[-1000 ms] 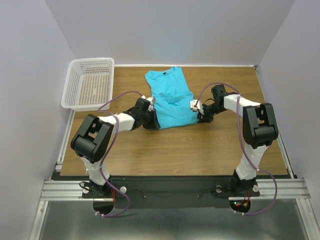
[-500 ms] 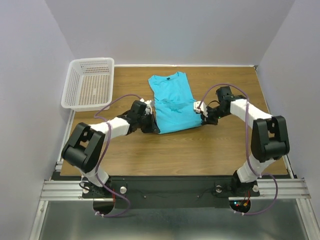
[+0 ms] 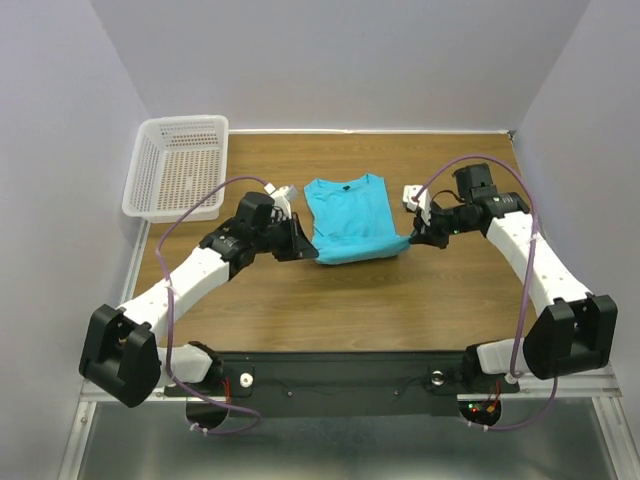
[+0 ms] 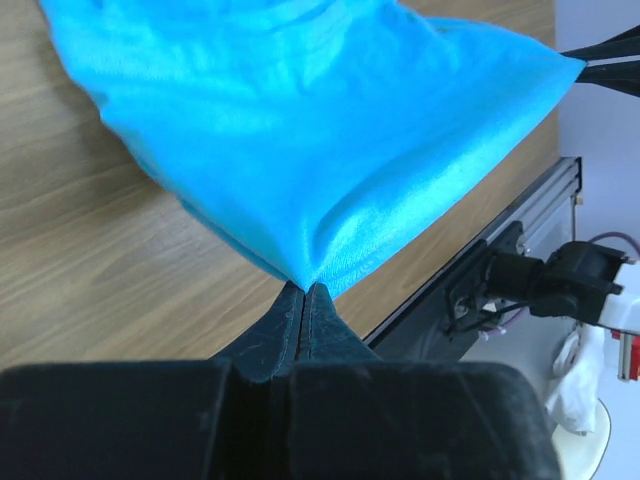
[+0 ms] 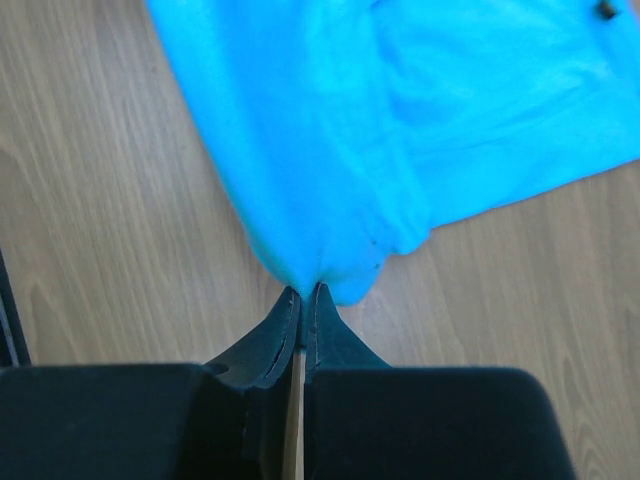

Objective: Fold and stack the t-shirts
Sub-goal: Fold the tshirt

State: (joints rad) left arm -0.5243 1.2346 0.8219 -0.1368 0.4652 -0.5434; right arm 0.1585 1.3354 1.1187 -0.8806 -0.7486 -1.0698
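Compared with one second ago, both arms are drawn further back and higher. Their elbows, then raised above the near part of the table (image 3: 350, 300), are now drawn back towards the near corners. The t-shirt (image 3: 348, 212) is sitting closer to the arms than before, and its outline is looking shorter from front to back. Its neck opening, then close to the far edge of the table, is now lying nearer the middle. The near edge of the cloth, already held earlier, is now being lifted and stretched between the two grippers.

The left gripper (image 4: 303, 291) is pinching the near left corner of the t-shirt. Its jaws are pressing together with only a thin fold of cloth between them. From that point the fabric is fanning upward and away, taut.

The right gripper (image 5: 303, 292) is doing the same at the near right corner. Its fingers are closing to a sliver on a gathered point of cloth, and the rest is hanging down to the wood.

The t-shirt is lying in the middle of the table between the two grippers, its far part resting flat and its neck pointing away from the arms. The white mesh basket (image 3: 135, 178) is standing at the far left corner, well apart from the cloth.
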